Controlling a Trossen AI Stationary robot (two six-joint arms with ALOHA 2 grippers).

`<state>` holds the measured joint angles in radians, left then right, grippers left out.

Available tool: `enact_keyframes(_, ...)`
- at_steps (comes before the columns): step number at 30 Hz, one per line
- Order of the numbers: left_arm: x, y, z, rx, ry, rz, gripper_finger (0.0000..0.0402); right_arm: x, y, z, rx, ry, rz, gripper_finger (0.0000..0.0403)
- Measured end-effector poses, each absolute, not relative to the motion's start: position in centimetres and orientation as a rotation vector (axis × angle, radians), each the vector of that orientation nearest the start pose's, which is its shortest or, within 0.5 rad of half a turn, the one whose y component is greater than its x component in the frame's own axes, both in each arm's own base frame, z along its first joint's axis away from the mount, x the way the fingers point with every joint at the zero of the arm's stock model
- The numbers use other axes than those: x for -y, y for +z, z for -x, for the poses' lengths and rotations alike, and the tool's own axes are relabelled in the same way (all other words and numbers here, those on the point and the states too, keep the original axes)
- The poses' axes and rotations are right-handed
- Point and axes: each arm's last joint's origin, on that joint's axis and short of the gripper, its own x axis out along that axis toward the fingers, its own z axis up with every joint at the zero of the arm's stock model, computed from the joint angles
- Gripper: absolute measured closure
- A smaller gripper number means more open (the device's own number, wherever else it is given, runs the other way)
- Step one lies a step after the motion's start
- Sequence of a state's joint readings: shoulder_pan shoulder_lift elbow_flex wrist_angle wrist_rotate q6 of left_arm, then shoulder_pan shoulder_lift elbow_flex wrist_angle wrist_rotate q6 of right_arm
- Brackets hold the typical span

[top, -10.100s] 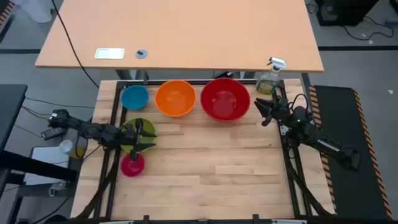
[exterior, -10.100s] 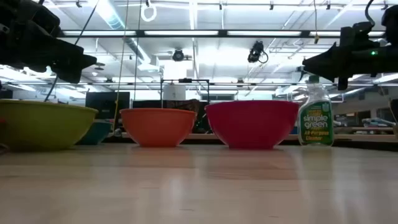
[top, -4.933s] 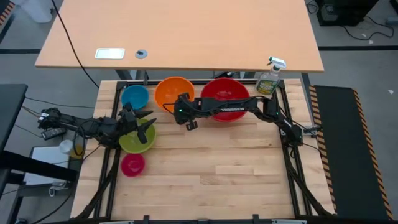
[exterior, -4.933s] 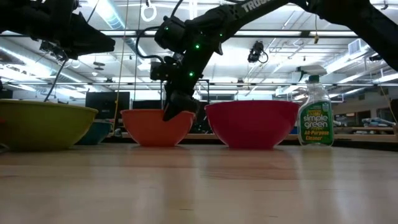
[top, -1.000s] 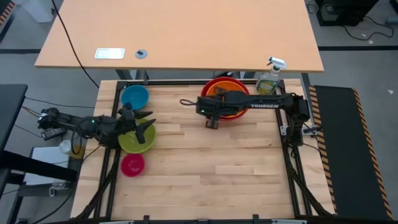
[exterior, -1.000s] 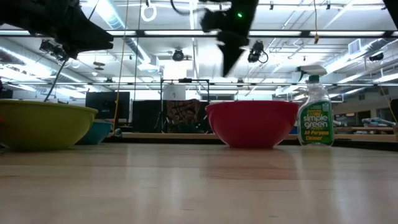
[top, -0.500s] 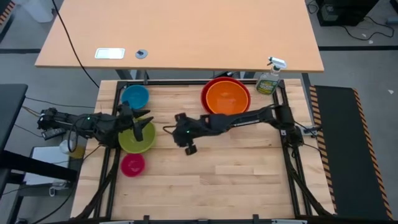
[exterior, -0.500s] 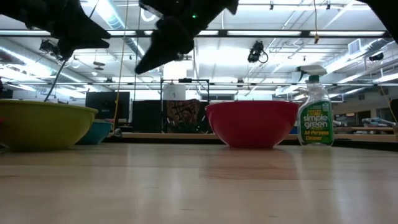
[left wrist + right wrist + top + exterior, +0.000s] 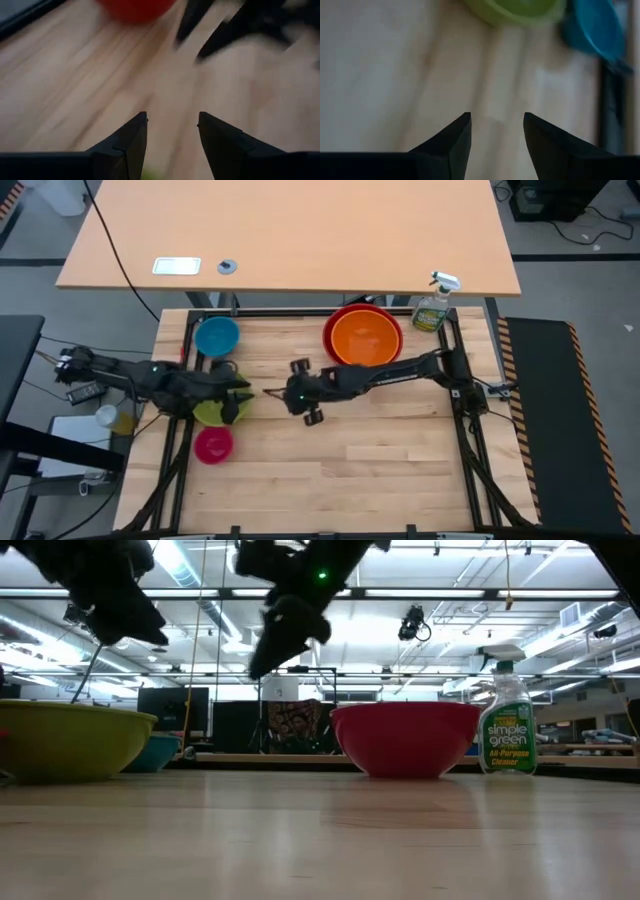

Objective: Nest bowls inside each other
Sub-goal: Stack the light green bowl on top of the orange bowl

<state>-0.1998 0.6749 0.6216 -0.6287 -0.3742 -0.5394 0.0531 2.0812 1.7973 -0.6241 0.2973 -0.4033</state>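
The orange bowl (image 9: 366, 340) sits inside the red bowl (image 9: 329, 330) at the table's far right. At the far left stands the blue bowl (image 9: 217, 336). Nearer stands the yellow-green bowl (image 9: 212, 416), partly hidden under my left arm, with the pink bowl (image 9: 213, 445) in front of it. My left gripper (image 9: 238, 388) hovers open above the yellow-green bowl's right rim, with nothing between its fingers (image 9: 132, 140). My right gripper (image 9: 275, 392) hangs open in the air just right of that bowl, pointing toward it, also empty (image 9: 497, 122).
A clear spray bottle (image 9: 433, 305) stands at the far right corner beside the red bowl. A black frame (image 9: 300, 313) runs along the table's far edge and down both sides. Bare wood (image 9: 340, 470) fills the near half and centre of the table.
My right gripper has swung from beside the red bowl toward the table's left edge, sinking and rolling, and now hangs next to the yellow-green bowl. My left gripper has tipped and turned over the yellow-green bowl, shifting slightly toward the right. The orange bowl has moved from the table into the red bowl.
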Motion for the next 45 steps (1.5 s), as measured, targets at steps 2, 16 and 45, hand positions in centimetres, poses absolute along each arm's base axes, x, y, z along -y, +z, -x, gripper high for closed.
enact_keyframes(2,1.2,25.9,-13.8,-0.725,0.422,0.299,0.0221,-0.9,26.2,-45.1,-0.938,-0.084,0.521,0.0218)
enact_keyframes(16,-3.4,23.6,-17.1,-1.496,0.547,0.055,0.0221,1.8,25.9,-43.7,-0.934,0.026,0.407,0.0219)
enact_keyframes(45,-0.8,19.2,-26.0,-1.246,0.229,-0.401,0.0221,1.8,26.8,-42.7,-0.974,0.056,0.399,0.0219)
